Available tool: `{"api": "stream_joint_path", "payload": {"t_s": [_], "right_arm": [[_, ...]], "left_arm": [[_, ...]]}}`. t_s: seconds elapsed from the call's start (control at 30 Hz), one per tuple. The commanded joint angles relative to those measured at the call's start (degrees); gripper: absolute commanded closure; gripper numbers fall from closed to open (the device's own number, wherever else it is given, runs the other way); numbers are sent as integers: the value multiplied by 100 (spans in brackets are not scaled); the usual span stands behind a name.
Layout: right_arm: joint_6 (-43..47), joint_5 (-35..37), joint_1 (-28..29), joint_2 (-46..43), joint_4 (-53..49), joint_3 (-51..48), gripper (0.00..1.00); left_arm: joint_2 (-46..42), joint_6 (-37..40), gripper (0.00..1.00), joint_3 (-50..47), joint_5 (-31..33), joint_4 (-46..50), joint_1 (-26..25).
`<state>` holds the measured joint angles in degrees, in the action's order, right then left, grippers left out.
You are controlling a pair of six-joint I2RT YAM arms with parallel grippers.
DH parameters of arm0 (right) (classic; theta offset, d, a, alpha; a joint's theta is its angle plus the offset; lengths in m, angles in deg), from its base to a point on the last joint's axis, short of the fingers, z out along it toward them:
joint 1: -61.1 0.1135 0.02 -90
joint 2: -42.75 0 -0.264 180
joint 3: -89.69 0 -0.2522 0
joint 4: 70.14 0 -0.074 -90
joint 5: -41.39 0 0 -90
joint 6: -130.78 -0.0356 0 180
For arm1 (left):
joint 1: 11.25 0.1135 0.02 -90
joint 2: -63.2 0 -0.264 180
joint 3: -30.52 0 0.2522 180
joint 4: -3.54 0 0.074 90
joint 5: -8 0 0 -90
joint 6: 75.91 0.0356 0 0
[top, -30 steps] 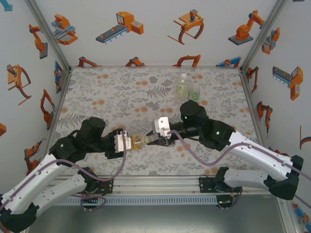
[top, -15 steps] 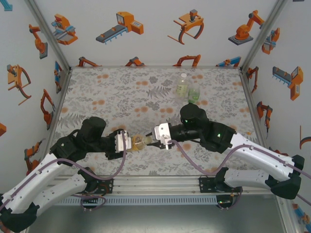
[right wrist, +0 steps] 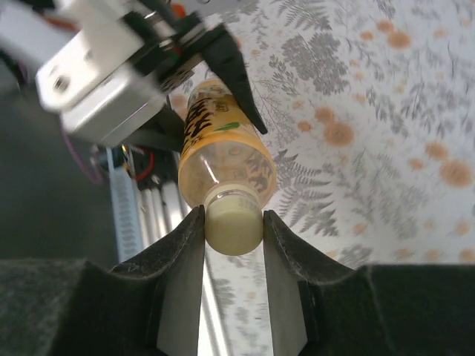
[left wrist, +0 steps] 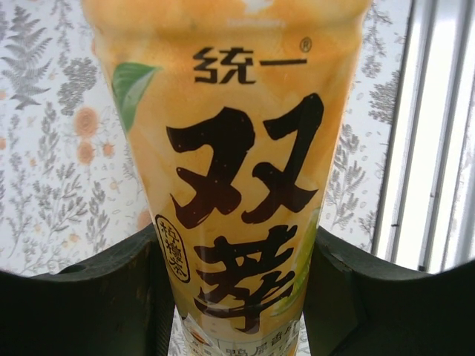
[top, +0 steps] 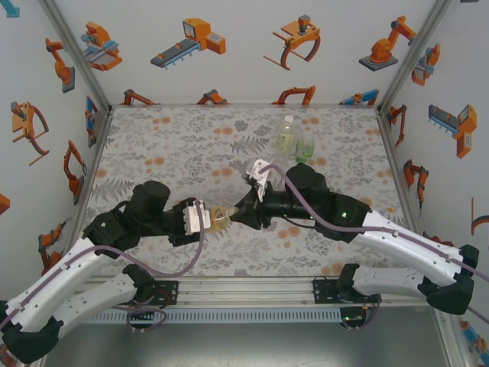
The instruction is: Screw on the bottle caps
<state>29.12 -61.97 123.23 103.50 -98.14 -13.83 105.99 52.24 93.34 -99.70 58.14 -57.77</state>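
The amber bottle (top: 219,218) with a yellow label and dark characters is held tilted above the table between both arms. My left gripper (top: 205,219) is shut on its body; the left wrist view shows the label (left wrist: 237,178) wedged between the dark fingers (left wrist: 111,297). My right gripper (right wrist: 233,216) is shut on the pale bottle cap (right wrist: 233,226), which sits on the bottle's neck (right wrist: 231,196). In the top view the right gripper (top: 238,215) meets the bottle's right end. Two more bottles stand at the back: a clear one (top: 286,136) and a short green-tinted one (top: 305,146).
The patterned table (top: 176,145) is walled on three sides by white panels with orange robot pictures. An aluminium rail (top: 252,284) with both arm bases runs along the near edge. The standing bottles are just behind the right arm's wrist.
The right wrist has rolled about its axis while gripping the cap; its white camera block swung from beside the bottle up to the far side. The bottle and left gripper stayed almost in place.
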Motion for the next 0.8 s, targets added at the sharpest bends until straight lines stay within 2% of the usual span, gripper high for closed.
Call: {"api": "stream_joint_path", "payload": {"t_s": [0.0,0.17,0.33,0.43,0.53,0.6,0.67,0.7,0.77], "right_arm": [[-2971,1235,32,55,-235,-45,100],[-5531,1338,-160,84,-283,-383,100],[-6259,1149,-281,262,-499,-328,100],[-6205,1168,-292,258,-558,-288,100],[-5868,1353,-289,180,-795,-131,86],[-5459,1503,-289,137,-887,16,71],[-4991,1601,-289,72,-894,136,50],[-4747,1630,-298,44,-890,217,44],[-4205,1661,-315,-16,-896,379,38]], "left_arm": [[31,-69,100,33,-32,-898,-76],[216,-32,100,-15,81,-1147,-129],[370,30,100,-70,115,-1392,-169],[462,74,100,-46,116,-1413,-190],[518,112,100,-43,116,-1363,-199],[548,131,100,-45,116,-1309,-199],[572,131,100,-57,110,-1246,-199],[592,131,100,-54,99,-1216,-195],[599,102,100,-59,55,-1171,-207]]}}
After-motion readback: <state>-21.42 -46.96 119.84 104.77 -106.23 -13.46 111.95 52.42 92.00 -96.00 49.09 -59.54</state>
